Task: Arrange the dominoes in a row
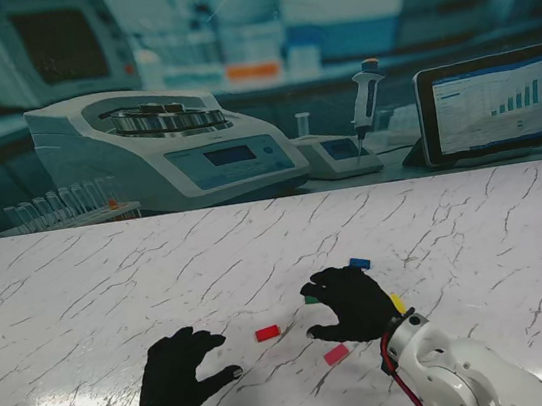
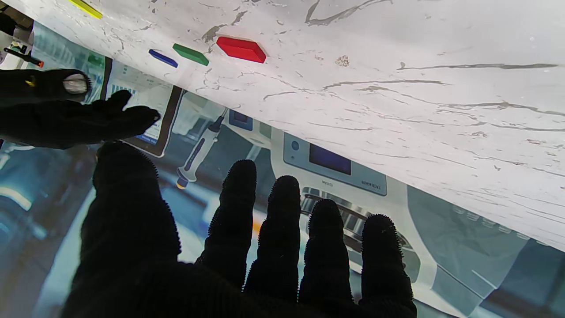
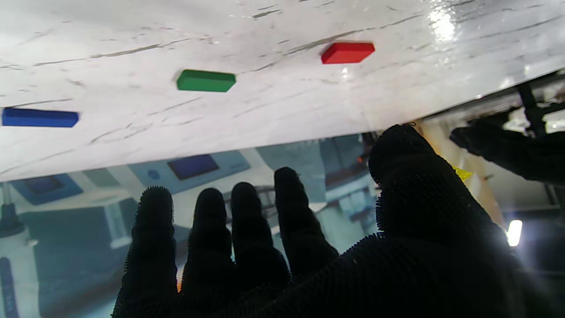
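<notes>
Both my hands are empty with fingers spread, the left hand (image 1: 179, 377) hovering over the marble table (image 1: 81, 290) and the right hand (image 1: 351, 303) sitting in the middle of the loose dominoes: red domino (image 1: 267, 333), pink domino (image 1: 336, 354), blue domino (image 1: 360, 263), green domino (image 3: 206, 81) and yellow domino (image 1: 397, 302), all lying flat and scattered.

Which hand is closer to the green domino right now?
Right. The right hand hovers beside the green domino, partly hiding it from the stand; the left hand sits farther left, nearer me.
</notes>
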Controlling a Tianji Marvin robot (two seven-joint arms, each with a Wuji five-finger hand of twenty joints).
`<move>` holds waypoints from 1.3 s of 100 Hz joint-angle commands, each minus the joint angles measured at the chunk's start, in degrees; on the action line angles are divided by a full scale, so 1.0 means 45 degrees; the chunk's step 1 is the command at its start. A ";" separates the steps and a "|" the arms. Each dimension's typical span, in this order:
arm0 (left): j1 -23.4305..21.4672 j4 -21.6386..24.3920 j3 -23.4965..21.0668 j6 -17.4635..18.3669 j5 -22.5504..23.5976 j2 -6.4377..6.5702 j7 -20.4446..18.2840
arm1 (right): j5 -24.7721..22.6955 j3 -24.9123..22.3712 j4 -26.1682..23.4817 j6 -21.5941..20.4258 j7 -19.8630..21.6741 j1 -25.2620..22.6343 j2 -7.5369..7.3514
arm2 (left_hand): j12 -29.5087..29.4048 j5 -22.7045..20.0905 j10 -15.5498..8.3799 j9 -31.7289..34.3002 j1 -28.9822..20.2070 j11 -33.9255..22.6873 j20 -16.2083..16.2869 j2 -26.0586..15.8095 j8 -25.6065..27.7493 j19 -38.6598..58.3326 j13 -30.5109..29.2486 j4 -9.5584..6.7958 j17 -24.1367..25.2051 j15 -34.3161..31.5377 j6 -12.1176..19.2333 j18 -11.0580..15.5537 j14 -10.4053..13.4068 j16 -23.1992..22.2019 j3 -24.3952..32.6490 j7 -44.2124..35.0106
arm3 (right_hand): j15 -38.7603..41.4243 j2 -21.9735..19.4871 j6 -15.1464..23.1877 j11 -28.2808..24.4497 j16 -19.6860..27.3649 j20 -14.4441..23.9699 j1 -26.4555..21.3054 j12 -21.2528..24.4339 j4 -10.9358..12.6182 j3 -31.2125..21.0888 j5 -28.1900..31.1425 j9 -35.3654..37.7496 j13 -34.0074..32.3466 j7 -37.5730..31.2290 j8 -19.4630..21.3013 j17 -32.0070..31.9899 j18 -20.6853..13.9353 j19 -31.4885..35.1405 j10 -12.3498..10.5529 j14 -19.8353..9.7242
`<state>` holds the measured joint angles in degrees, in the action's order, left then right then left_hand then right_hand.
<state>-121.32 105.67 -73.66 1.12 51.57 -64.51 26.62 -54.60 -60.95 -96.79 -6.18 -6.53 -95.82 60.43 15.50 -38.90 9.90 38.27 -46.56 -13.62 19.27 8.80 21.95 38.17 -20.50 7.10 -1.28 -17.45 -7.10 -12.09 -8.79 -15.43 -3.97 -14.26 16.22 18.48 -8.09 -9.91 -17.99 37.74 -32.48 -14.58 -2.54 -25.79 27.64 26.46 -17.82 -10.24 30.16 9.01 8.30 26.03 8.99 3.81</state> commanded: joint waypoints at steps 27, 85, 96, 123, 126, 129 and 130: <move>-0.0067 -0.0108 -0.0014 0.0513 -0.0028 -0.0067 0.0008 | 0.0401 0.2499 0.0861 0.1329 0.0305 0.1892 0.0305 | -0.0053 -0.0089 -0.0153 -0.0040 0.0161 0.0031 0.0062 0.0019 0.0083 -0.0047 0.0256 -0.0350 0.0050 -0.0197 0.0065 0.0428 0.0306 0.0117 0.0162 -0.0052 | 0.0543 0.0641 0.0129 -0.0559 -0.0094 0.0159 -0.0580 -0.0100 0.0480 -0.1591 -0.0208 -0.0009 -0.0111 -0.0302 0.0106 0.0260 0.0948 -0.0160 -0.0253 -0.0274; -0.0122 -0.0201 -0.0100 0.0676 -0.0020 -0.0092 0.0232 | 0.0983 0.5654 0.2029 0.3221 0.0732 0.3921 0.0553 | -0.0035 -0.0159 -0.0180 0.0033 0.0133 -0.0006 0.0075 0.0010 0.0104 -0.0021 0.0214 -0.0349 0.0033 -0.0218 0.0075 0.0425 0.0328 0.0106 0.0161 -0.0136 | 0.1072 0.0924 0.0263 -0.1224 -0.0123 0.0048 -0.1135 -0.0082 0.0360 -0.2793 -0.0045 -0.0058 -0.0179 -0.0525 0.0235 0.0499 0.0556 0.0196 -0.0432 -0.0446; -0.0134 -0.0215 -0.0117 0.0697 -0.0018 -0.0095 0.0258 | 0.1224 0.5980 0.2350 0.3503 0.0594 0.4173 0.0668 | -0.0030 -0.0172 -0.0188 0.0047 0.0127 -0.0016 0.0079 0.0012 0.0112 -0.0014 0.0198 -0.0348 0.0029 -0.0227 0.0074 0.0422 0.0310 0.0102 0.0161 -0.0161 | 0.1172 0.0947 0.0313 -0.1347 -0.0142 0.0035 -0.1157 -0.0086 0.0336 -0.2881 0.0000 -0.0031 -0.0207 -0.0576 0.0260 0.0540 0.0528 0.0311 -0.0480 -0.0472; -0.0136 -0.0238 -0.0151 0.0713 -0.0093 -0.0113 0.0278 | 0.1705 0.6574 0.3236 0.3737 0.0078 0.4624 0.0958 | -0.0009 -0.0230 -0.0212 0.0119 0.0108 -0.0061 0.0094 0.0014 0.0140 0.0018 0.0150 -0.0348 0.0000 -0.0251 0.0092 0.0418 0.0346 0.0090 0.0160 -0.0241 | 0.1517 0.1016 0.0526 -0.1767 -0.0243 -0.0026 -0.1284 -0.0133 0.0291 -0.3156 0.0092 0.0096 -0.0357 -0.0868 0.0456 0.0538 0.0315 0.0991 -0.0597 -0.0560; -0.0136 -0.0240 -0.0155 0.0714 -0.0105 -0.0115 0.0275 | 0.1714 0.6624 0.3351 0.3729 -0.0076 0.4645 0.0998 | -0.0006 -0.0241 -0.0200 0.0134 0.0098 -0.0067 0.0095 0.0018 0.0145 0.0020 0.0144 -0.0348 0.0001 -0.0254 0.0082 0.0415 0.0331 0.0088 0.0163 -0.0253 | 0.1563 0.1033 0.0559 -0.1821 -0.0257 -0.0043 -0.1313 -0.0144 0.0289 -0.3191 0.0126 0.0156 -0.0423 -0.0906 0.0479 0.0554 0.0271 0.1087 -0.0628 -0.0557; -0.0136 -0.0241 -0.0160 0.0717 -0.0118 -0.0117 0.0274 | 0.1705 0.6675 0.3425 0.3725 -0.0153 0.4679 0.1018 | -0.0004 -0.0238 -0.0206 0.0135 0.0098 -0.0068 0.0097 0.0020 0.0148 0.0023 0.0141 -0.0348 0.0000 -0.0257 0.0081 0.0413 0.0336 0.0086 0.0162 -0.0260 | 0.1652 0.1058 0.0600 -0.1932 -0.0290 -0.0122 -0.1316 -0.0170 0.0279 -0.3289 0.0151 0.0208 -0.0475 -0.1000 0.0548 0.0482 0.0223 0.1427 -0.0671 -0.0581; -0.0136 -0.0242 -0.0161 0.0717 -0.0122 -0.0118 0.0273 | 0.1697 0.6691 0.3444 0.3727 -0.0169 0.4689 0.1022 | -0.0005 -0.0239 -0.0215 0.0127 0.0097 -0.0065 0.0098 0.0015 0.0149 0.0024 0.0147 -0.0348 0.0000 -0.0256 0.0085 0.0413 0.0341 0.0087 0.0163 -0.0264 | 0.1672 0.1068 0.0619 -0.1957 -0.0297 -0.0142 -0.1328 -0.0176 0.0279 -0.3309 0.0173 0.0236 -0.0502 -0.1023 0.0562 0.0472 0.0209 0.1485 -0.0679 -0.0593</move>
<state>-121.51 104.73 -74.42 2.71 51.41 -64.65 28.34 -46.96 -31.24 -81.75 10.56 -7.37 -74.43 64.29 15.50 -39.02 9.90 38.33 -46.56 -13.62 19.27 8.80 21.95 38.17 -20.54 7.10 -1.32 -17.55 -7.10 -12.09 -8.79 -15.42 -3.97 -15.10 22.43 22.06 -6.73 -17.66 -18.50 37.74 -37.23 -14.60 -2.54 -39.22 28.01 26.48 -19.38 -13.76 31.34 11.45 8.23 30.56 6.78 2.60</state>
